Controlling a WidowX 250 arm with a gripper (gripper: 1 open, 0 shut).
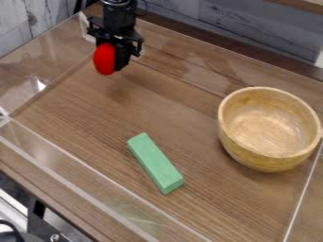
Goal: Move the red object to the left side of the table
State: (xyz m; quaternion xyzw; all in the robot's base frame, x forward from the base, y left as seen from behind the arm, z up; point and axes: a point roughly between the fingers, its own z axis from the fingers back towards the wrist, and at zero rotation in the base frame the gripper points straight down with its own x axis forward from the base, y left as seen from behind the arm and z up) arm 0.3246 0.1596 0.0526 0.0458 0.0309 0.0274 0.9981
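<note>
From the camera, the claw is clamping tight on the red object and holding it at eleven o'clock over the desk, while the wooden bowl is sitting at three o'clock and the green block at six.

Black arm with chunky dark jaws
</note>
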